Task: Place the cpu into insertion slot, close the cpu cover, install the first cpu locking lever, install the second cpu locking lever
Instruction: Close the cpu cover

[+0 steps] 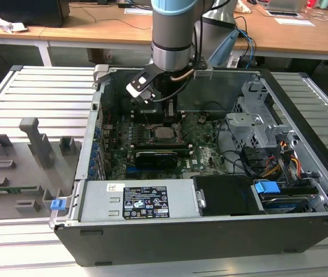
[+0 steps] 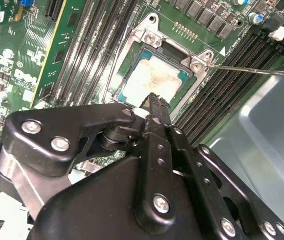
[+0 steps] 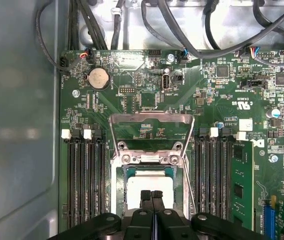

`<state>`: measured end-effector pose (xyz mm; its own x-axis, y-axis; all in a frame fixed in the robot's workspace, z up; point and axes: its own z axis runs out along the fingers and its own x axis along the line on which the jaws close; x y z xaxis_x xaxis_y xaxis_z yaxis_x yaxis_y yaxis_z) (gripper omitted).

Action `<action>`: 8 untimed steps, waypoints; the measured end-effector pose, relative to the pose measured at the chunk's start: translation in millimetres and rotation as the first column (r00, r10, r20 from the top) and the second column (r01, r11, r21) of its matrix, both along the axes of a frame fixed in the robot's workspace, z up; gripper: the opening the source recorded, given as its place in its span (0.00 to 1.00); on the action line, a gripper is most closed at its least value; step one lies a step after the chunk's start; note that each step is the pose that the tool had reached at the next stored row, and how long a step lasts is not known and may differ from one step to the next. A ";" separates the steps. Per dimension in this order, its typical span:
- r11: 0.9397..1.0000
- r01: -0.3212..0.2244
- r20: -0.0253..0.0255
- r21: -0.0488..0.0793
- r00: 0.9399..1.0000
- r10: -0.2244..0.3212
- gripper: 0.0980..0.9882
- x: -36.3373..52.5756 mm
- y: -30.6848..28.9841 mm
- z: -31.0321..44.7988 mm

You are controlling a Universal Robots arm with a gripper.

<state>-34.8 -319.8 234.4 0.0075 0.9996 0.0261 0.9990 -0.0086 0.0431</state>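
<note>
Slatted metal table (image 1: 37,92) comes first, with an open computer case (image 1: 152,242) lying on it, and inside the case a green board (image 1: 204,156). On this board the chip (image 3: 138,182) already lies flat in its socket (image 2: 151,49), between the rows of long black memory slots (image 3: 84,180). Directly over the chip hangs the claw (image 3: 151,196), its two fingers pressed together and carrying nothing. Beside the socket the cover (image 3: 150,119) stands lifted on its hinge, so that the board is seen through its window. Further back the arm (image 1: 172,34) goes up, and wooden desks (image 1: 94,26) close the room.

I judge that the work is now at the cover. To do it well, the joined fingers should meet the top bar of the frame and not the chip. They should bring it over the hinge slowly, so that it comes flat onto the rim without shifting the chip. The thin metal lever (image 2: 246,70) that sticks out sideways should be kept clear of the frame's path.

Some things I cannot decide. Whether the fingertips touch the chip or hover just above it is not clear to me. In the first wrist view, the part of the socket nearest to the claw is covered by the black fingers. One lever I make out with certainty; of the second I am not sure.
</note>
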 end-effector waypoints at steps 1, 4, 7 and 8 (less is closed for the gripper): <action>1.000 0.000 0.000 0.000 1.000 0.000 0.01 0.0 0.0 2.2; 1.000 0.000 0.000 0.000 1.000 0.000 0.01 0.0 0.0 9.3; 1.000 0.000 0.000 0.000 1.000 0.000 0.01 0.0 0.0 16.8; 1.000 0.000 0.000 0.000 1.000 0.000 0.01 0.0 0.0 21.0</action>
